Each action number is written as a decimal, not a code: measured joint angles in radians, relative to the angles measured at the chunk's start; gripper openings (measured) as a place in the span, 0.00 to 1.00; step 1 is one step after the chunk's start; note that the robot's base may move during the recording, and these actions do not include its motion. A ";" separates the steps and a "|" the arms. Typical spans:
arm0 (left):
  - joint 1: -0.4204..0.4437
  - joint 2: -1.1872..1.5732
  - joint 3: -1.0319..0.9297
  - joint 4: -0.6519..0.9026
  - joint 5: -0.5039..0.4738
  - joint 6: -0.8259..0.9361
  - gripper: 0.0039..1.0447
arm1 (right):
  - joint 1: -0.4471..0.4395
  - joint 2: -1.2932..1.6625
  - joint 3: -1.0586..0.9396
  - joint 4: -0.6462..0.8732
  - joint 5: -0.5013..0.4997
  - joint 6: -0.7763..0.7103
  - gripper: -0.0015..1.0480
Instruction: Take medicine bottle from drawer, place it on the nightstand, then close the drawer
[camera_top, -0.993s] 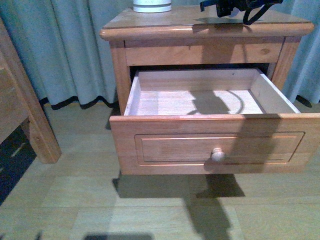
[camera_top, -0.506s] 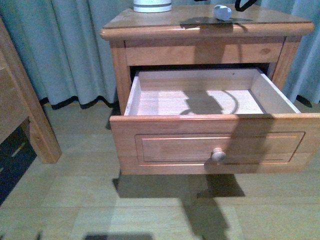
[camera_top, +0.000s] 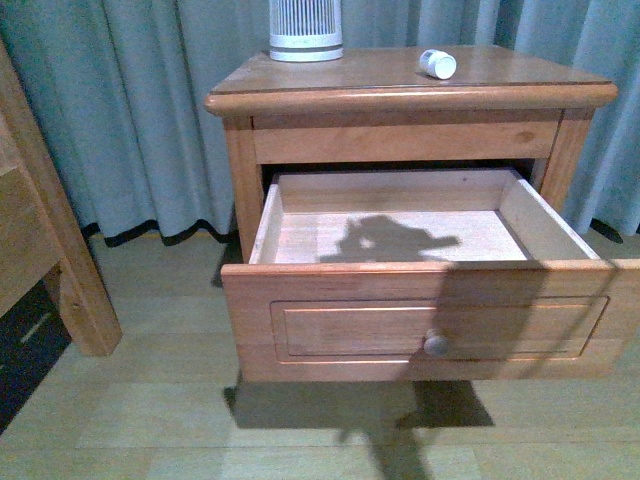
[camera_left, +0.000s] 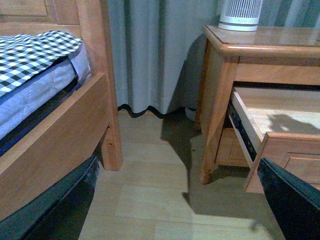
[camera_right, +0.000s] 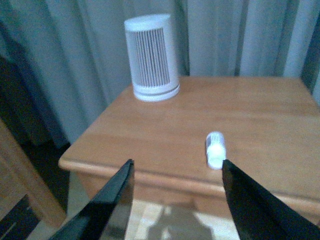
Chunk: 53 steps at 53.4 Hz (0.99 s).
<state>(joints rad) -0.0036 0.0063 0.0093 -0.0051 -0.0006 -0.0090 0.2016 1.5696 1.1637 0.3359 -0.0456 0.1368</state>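
Right wrist view: right hand apart & empty. Sideways medicine bottle could be rolled off nightstand if drawer is shut w/ force.

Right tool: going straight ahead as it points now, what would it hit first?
Likely the nightstand top near its front edge, where the open right tool aims. The medicine bottle lies close beside that line; depth is unclear.

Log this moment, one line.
small white plastic medicine bottle: lying on orange-brown wooden nightstand; taller wooden drawer: open; right end effector: open
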 joint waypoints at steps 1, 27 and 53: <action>0.000 0.000 0.000 0.000 0.000 0.000 0.94 | 0.008 -0.033 -0.063 0.003 0.000 0.009 0.37; 0.000 0.000 0.000 0.000 0.000 0.000 0.94 | 0.096 0.126 -0.635 0.367 0.125 0.069 0.03; 0.000 0.000 0.000 0.000 0.000 0.000 0.94 | 0.027 0.566 -0.233 0.420 0.184 -0.109 0.03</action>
<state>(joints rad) -0.0036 0.0063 0.0093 -0.0051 -0.0006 -0.0086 0.2287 2.1353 0.9302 0.7563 0.1387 0.0280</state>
